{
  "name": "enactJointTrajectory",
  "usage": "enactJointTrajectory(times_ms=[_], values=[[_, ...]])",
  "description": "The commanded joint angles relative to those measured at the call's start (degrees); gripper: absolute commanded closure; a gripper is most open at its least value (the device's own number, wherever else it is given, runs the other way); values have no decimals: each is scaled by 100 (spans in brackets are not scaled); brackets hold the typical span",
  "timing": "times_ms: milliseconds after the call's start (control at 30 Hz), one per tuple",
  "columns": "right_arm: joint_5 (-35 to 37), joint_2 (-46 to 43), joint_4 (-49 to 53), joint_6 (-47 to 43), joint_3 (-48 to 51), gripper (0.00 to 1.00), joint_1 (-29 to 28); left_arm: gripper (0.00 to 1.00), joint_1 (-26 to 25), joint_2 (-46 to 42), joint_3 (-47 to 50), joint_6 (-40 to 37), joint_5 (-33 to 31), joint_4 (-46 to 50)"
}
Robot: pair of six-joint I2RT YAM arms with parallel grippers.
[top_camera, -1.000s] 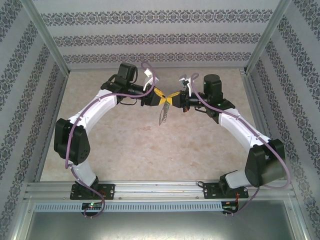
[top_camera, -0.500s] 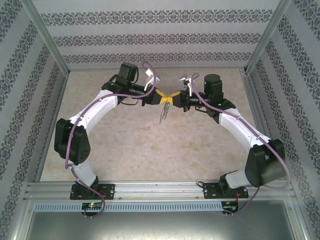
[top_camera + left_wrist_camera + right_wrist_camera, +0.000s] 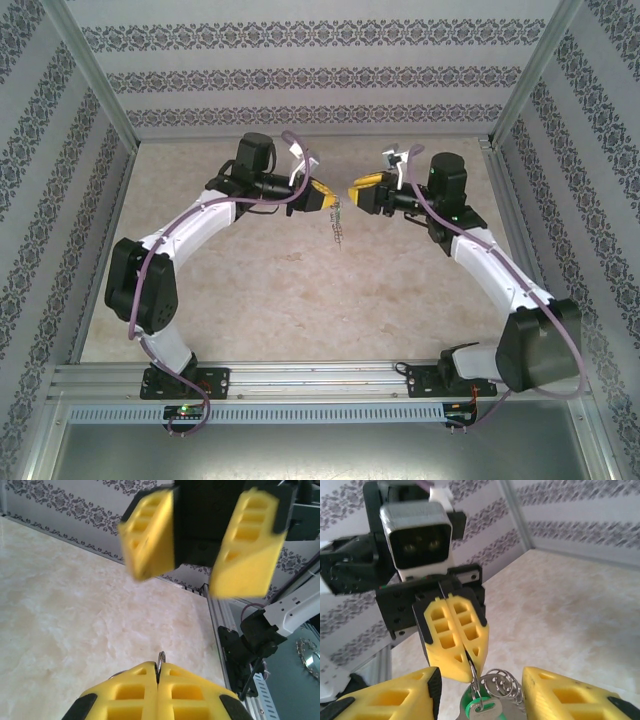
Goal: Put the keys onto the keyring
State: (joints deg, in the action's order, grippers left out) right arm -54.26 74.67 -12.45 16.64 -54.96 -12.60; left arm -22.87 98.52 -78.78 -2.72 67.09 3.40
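Observation:
My left gripper [image 3: 328, 199] is shut on the keyring [image 3: 337, 226], which hangs below it over the middle of the table. The left wrist view has the thin metal loop [image 3: 160, 659] pinched edge-on between my closed left gripper [image 3: 158, 672] fingers. From the right wrist, the keyring [image 3: 475, 675] dangles from the left gripper's yellow fingers [image 3: 452, 630], carrying a key [image 3: 487, 713] with a green head and a cluster of small rings [image 3: 502, 682]. My right gripper [image 3: 479, 680] stands open, its fingertips just short of the bunch, touching nothing. It sits just right of the left one [image 3: 356, 187].
Patterned walls and metal frame posts [image 3: 100, 90] enclose the beige tabletop [image 3: 300, 290]. An aluminium rail [image 3: 320, 378] runs along the near edge by the arm bases.
The right gripper has opened and drawn back to the right, away from the left one. The keyring now hangs from the left gripper alone.

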Motion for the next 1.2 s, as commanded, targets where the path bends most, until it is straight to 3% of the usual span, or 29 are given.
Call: enactJointTrajectory(times_ms=[0, 167, 533, 800, 1167], values=[[662, -283, -355, 222, 352, 52, 22, 100, -42, -333, 219, 668, -81, -1465], [812, -409, -555, 233, 790, 51, -182, 100, -42, -351, 370, 1212, -171, -2172], [1570, -377, -487, -185, 1012, 49, -960, 100, -42, -370, 438, 1507, -302, -2527], [2070, -237, -473, -301, 779, 48, -1128, 100, -42, -369, 443, 1533, -290, -2532], [2222, -8, -489, -342, 448, 50, -1137, 100, -51, -359, 487, 1586, -250, -2584]])
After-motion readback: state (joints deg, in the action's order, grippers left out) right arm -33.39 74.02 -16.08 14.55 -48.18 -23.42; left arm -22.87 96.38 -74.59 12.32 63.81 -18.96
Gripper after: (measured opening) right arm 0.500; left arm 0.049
